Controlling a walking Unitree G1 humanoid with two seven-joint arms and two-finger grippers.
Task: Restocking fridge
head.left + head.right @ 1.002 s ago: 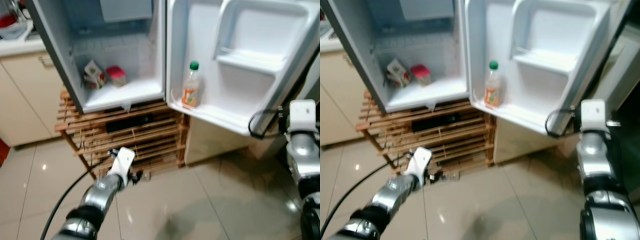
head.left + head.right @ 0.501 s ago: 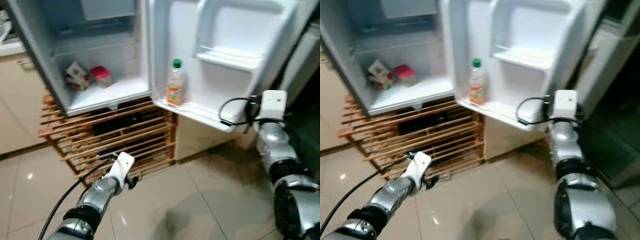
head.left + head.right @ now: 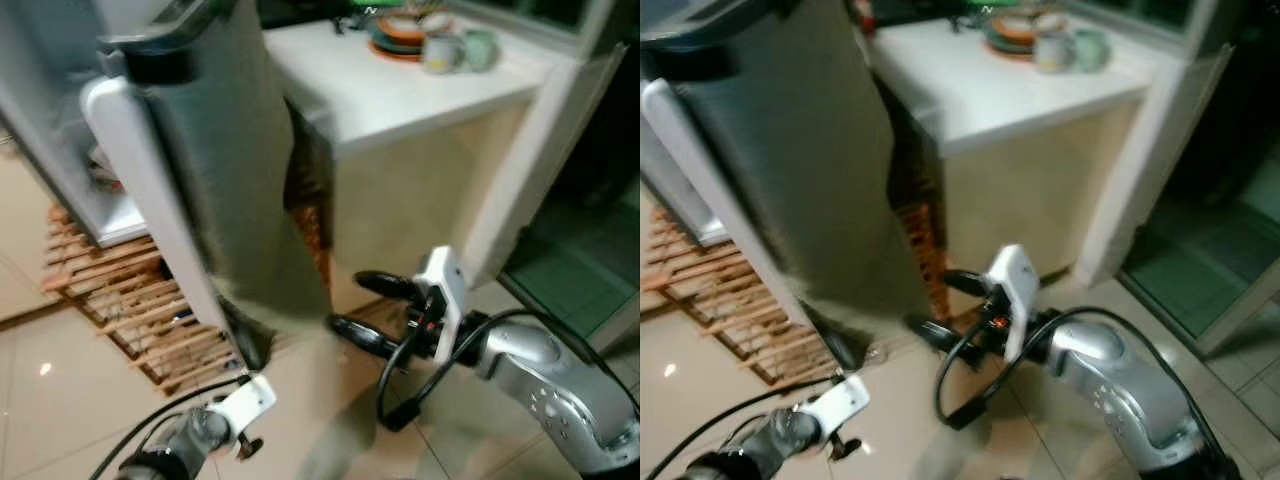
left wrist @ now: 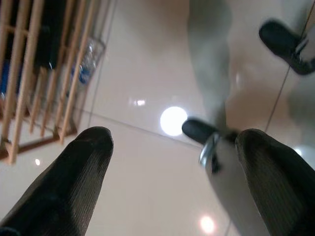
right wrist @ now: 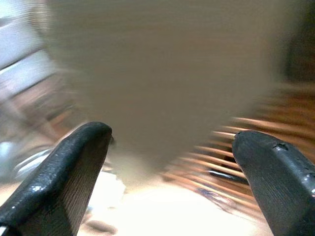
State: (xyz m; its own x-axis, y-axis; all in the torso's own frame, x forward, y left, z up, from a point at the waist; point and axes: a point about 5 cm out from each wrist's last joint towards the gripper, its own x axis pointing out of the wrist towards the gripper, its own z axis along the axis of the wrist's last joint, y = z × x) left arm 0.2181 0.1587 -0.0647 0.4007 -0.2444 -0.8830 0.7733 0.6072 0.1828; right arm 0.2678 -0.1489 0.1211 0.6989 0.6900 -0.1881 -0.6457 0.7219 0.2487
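The grey fridge door [image 3: 215, 170] stands edge-on across the middle, its white rim facing left, with open tiled floor [image 3: 60, 400] below. The right pincer [image 3: 355, 305] sits just beside the door's lower corner, its black fingers spread and empty. The left pincer [image 4: 172, 162] hangs low over the floor, fingers apart, empty. Behind the door, a slatted wooden rack [image 3: 110, 300] is under the fridge. A white bench [image 3: 400, 90] carries blurred dishes [image 3: 425, 35].
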